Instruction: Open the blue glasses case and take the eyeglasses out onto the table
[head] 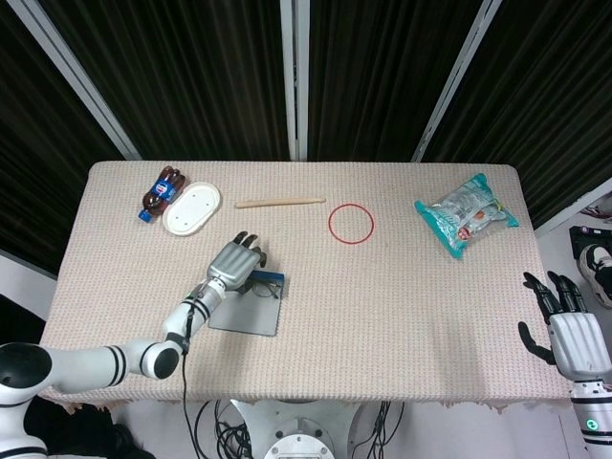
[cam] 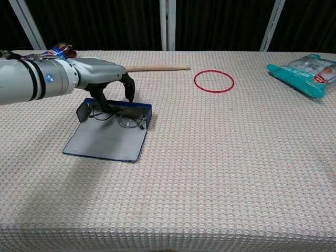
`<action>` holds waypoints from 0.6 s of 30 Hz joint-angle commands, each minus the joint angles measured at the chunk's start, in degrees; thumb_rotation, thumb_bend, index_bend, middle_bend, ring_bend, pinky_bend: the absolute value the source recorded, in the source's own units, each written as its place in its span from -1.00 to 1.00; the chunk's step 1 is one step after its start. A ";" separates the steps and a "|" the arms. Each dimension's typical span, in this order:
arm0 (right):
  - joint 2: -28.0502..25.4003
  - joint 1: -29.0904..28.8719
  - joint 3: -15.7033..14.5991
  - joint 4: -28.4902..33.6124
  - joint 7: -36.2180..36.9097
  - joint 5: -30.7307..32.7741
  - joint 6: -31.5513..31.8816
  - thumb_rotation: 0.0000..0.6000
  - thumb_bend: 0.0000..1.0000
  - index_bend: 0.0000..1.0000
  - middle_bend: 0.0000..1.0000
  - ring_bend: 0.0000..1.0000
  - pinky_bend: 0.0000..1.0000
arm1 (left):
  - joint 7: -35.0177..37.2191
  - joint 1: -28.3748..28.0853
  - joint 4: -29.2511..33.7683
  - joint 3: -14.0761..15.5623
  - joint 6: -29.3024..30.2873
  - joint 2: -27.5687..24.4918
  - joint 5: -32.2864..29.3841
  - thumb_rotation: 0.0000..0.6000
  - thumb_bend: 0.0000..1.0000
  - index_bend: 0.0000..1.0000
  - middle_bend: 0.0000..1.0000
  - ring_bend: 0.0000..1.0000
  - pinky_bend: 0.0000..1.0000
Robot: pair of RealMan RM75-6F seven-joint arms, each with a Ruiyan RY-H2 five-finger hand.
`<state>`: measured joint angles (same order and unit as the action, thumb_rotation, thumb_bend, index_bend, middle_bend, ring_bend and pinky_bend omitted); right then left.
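Observation:
The blue glasses case [cam: 105,140] lies open on the table's left half, lid flat toward the front, also seen as the case [head: 247,312] from above. The eyeglasses [cam: 125,118] rest in its shallow tray at the far end. My left hand [cam: 100,77] hovers over that end, fingers curled down behind the tray and the thumb reaching in beside the left lens; it grips nothing that I can see. From above, the left hand [head: 234,265] covers part of the eyeglasses [head: 267,287]. My right hand [head: 572,332] hangs off the table's right front corner, fingers apart and holding nothing.
At the back left lie a cola bottle [head: 160,191] and a white oval dish [head: 192,207]. A wooden stick [head: 280,202] and a red ring [head: 351,224] lie behind the case. A teal snack bag [head: 466,214] sits at the back right.

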<state>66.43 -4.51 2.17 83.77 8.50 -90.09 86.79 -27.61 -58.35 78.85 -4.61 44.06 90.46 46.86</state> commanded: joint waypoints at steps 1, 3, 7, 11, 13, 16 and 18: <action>0.09 -0.04 0.00 -0.19 0.17 0.04 -0.10 1.00 -0.28 -0.96 -0.57 -1.00 -0.85 | 0.53 0.31 -0.69 -0.08 0.19 0.53 0.32 1.00 -0.25 -0.20 -0.40 -0.87 -1.00; 0.14 -0.04 -0.01 -0.35 0.30 0.06 -0.13 1.00 -0.28 -0.96 -0.57 -1.00 -0.85 | 0.49 0.38 -1.00 -0.03 0.20 0.66 0.44 1.00 -0.25 -0.17 -0.38 -0.85 -1.00; 0.14 -0.03 0.01 -0.49 0.44 0.06 -0.09 1.00 -0.28 -0.96 -0.57 -1.00 -0.86 | 0.67 0.54 -1.08 -0.25 0.46 0.78 0.72 1.00 -0.25 -0.17 -0.32 -0.80 -1.00; 0.08 0.03 0.01 -0.47 0.43 0.06 -0.01 1.00 -0.28 -0.96 -0.57 -1.00 -0.85 | 0.54 0.51 -0.81 -0.41 0.37 0.65 0.70 1.00 -0.25 -0.17 -0.29 -0.79 -1.00; 0.08 0.06 0.02 -0.44 0.39 0.10 0.03 1.00 -0.28 -0.96 -0.57 -1.00 -0.85 | 0.34 0.41 -0.78 -0.48 0.26 0.60 0.56 1.00 -0.25 -0.17 -0.29 -0.79 -1.00; 0.07 0.12 0.04 -0.44 0.38 0.21 0.04 1.00 -0.28 -0.96 -0.57 -1.00 -0.85 | 0.20 0.25 -0.93 -0.63 -0.03 0.63 0.12 1.00 -0.25 -0.16 -0.29 -0.79 -1.00; 0.04 0.15 0.04 -0.41 0.36 0.25 0.05 1.00 -0.28 -0.96 -0.57 -1.00 -0.85 | 0.16 0.19 -1.02 -0.71 -0.15 0.64 -0.10 1.00 -0.25 -0.14 -0.28 -0.78 -1.00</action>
<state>66.47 -4.36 2.20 83.35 8.86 -89.85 86.84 -27.43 -58.14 77.85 -5.31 43.95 91.10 46.79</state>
